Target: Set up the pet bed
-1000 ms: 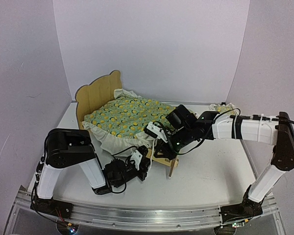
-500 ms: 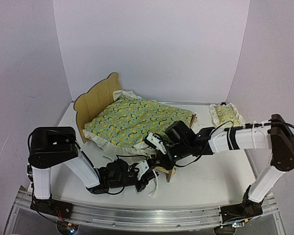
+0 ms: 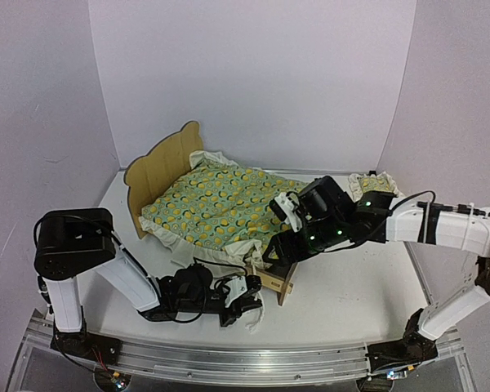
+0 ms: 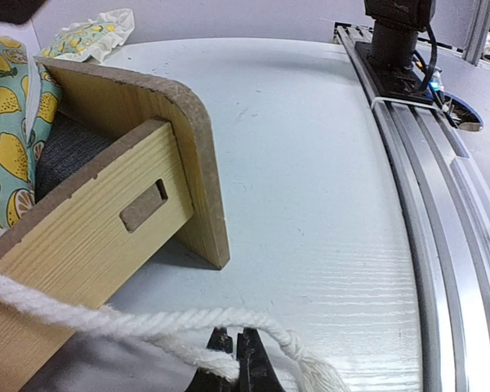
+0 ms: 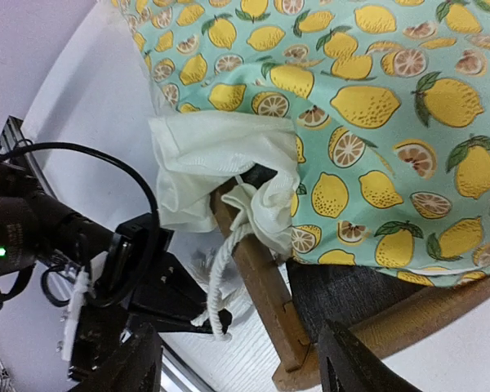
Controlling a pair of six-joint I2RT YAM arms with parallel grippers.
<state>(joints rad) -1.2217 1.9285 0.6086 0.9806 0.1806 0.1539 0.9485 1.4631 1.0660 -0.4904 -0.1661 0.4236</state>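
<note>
White table point(image 3: 351, 302), pet bed point(image 3: 159, 163) under lemon blanket point(image 3: 220, 200), left gripper point(image 4: 238, 353) pinching white cord point(image 4: 106, 322) — right gripper point(image 5: 243, 343) wide.

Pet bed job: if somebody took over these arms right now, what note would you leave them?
Left gripper: shut on the white twisted cord, low on the table by the bed's foot.
Right gripper: open, empty, above that foot corner.
Light plywood pet bed with curved headboard: stands on the table, dark grey mattress pad inside.
Done: green-yellow lemon-print blanket spread over it.
Left: small matching pillow lies on the table beside the bed; blanket's white corner bunched at the foot rail.
</note>
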